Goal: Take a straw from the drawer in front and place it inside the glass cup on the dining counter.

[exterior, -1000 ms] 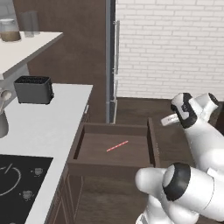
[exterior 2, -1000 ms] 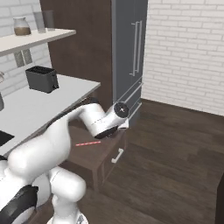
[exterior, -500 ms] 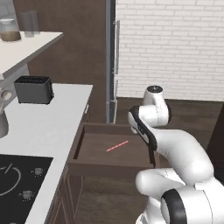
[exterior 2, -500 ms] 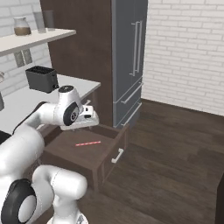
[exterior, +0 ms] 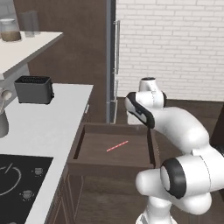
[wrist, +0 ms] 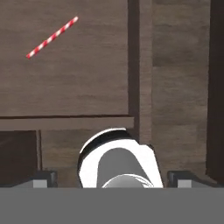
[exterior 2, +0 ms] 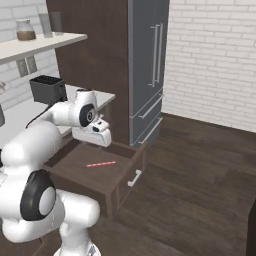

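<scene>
The drawer point(exterior: 111, 166) stands pulled out of the cabinet below the white worktop, dark brown and shallow. On its floor lies the red-and-white striped straw point(exterior: 117, 146) point(exterior 2: 100, 163), alone and at a slant. My gripper point(exterior 2: 95, 142) hangs over the drawer's back edge, pointing down, apart from the straw. In the hand view the straw point(wrist: 51, 37) lies at the upper left on the drawer floor point(wrist: 78, 83), while my gripper point(wrist: 113, 179) is open, its fingertips point(wrist: 43, 178) wide apart with nothing between them. The glass cup and the dining counter are out of view.
A black toaster point(exterior: 33, 89) point(exterior 2: 48, 89) sits on the white worktop point(exterior: 48, 127) left of the drawer, with a black hob point(exterior: 17, 179) nearer me. A tall grey fridge point(exterior 2: 150, 65) stands behind the drawer. Dark wood floor point(exterior 2: 200, 190) spreads to the right.
My arm has swung in from the right of the drawer to above its back edge. The gripper has stayed open. The straw and the drawer have not moved.
</scene>
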